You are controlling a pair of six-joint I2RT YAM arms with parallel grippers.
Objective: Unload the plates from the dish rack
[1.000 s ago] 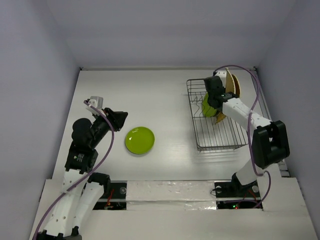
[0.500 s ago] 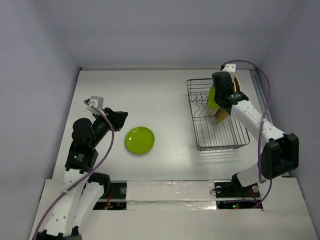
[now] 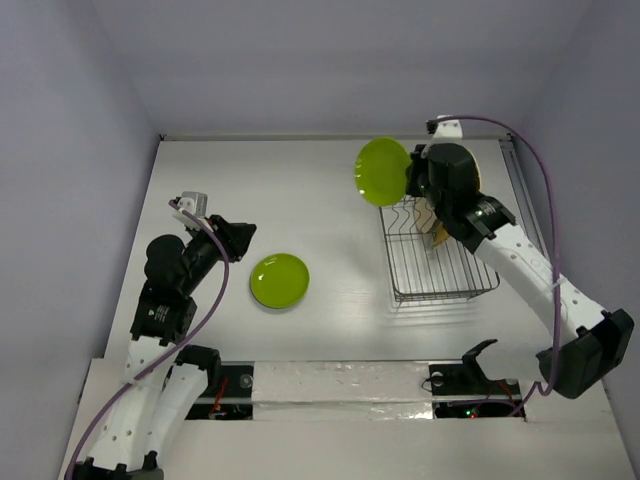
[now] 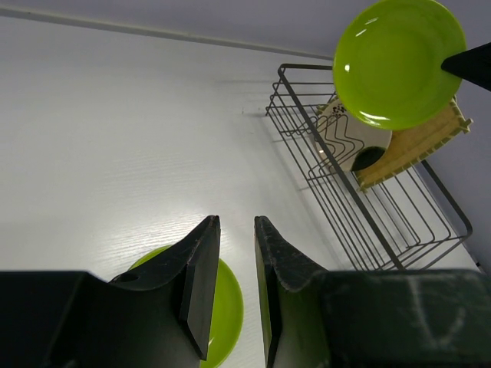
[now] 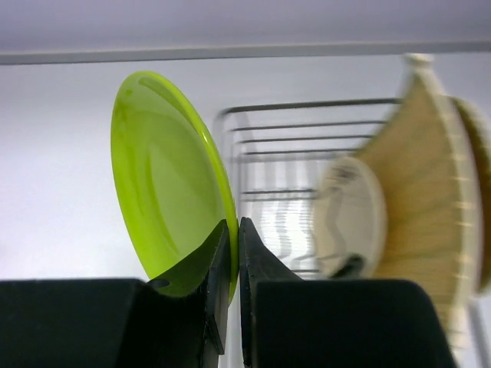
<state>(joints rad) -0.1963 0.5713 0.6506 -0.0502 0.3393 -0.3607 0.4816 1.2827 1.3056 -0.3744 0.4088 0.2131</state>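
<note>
My right gripper [image 3: 413, 178] is shut on the rim of a round lime-green plate [image 3: 381, 172] and holds it on edge in the air above the far left corner of the dark wire dish rack [image 3: 455, 290]. The right wrist view shows the jaws pinching that plate [image 5: 165, 192]. A cream plate with a dark patch [image 4: 354, 141] and a square yellow ribbed plate [image 4: 414, 144] stand in the rack [image 4: 368, 222]. Another lime-green plate [image 3: 279, 281] lies flat on the table. My left gripper [image 3: 244, 241] is open and empty just left of it.
The white table is walled at the back and both sides. The rack stands at the far right by the right wall. The flat green plate [image 4: 226, 307] lies under my left fingers in the left wrist view.
My right gripper has lifted the lime-green plate up out of the rack and swung it left, clear of the prongs. The left arm has not moved.
</note>
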